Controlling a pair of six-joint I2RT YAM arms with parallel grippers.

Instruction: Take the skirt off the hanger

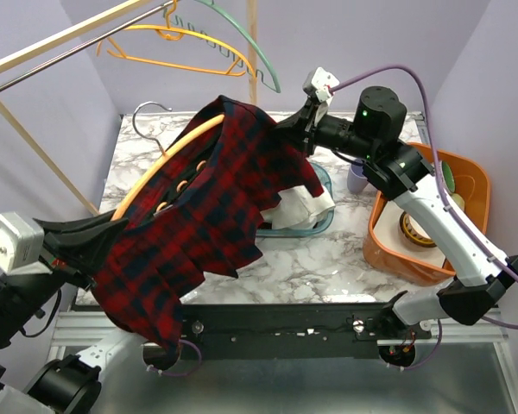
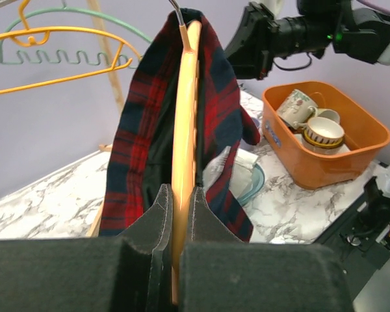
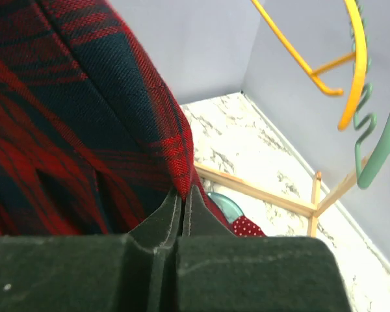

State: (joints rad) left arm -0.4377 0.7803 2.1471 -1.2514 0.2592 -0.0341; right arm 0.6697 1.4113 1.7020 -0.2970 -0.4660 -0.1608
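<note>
Marble-patterned tabletop (image 1: pixel 328 276), lavender walls on three sides; wooden rack (image 1: pixel 34 143) at rear left, carrying a spare orange hanger (image 1: pixel 190 33) and a green hanger (image 1: pixel 268 71).

Plaid skirt (image 1: pixel 198 216), red and dark blue, draped over an orange plastic hanger (image 1: pixel 168 159); both suspended in the air above the left and centre of the table, spanning the gap between the two grippers; lower hem hanging past the near table edge at left; hanger tilted, lower end toward the left arm.

Left gripper (image 2: pixel 180 195): fingers clamped tight on the lower end of the hanger bar; skirt fabric on both sides of the bar.

Right gripper (image 3: pixel 182 198): fingers pinched together on an edge of the skirt at its upper, far end; almost no gap between the pads.

Clear dish (image 1: pixel 324 226) with white cloth on the table beneath the skirt's right side; orange bin (image 1: pixel 470 177) at the right table edge, holding mugs (image 2: pixel 298 107) and a striped bowl (image 2: pixel 323 135).
</note>
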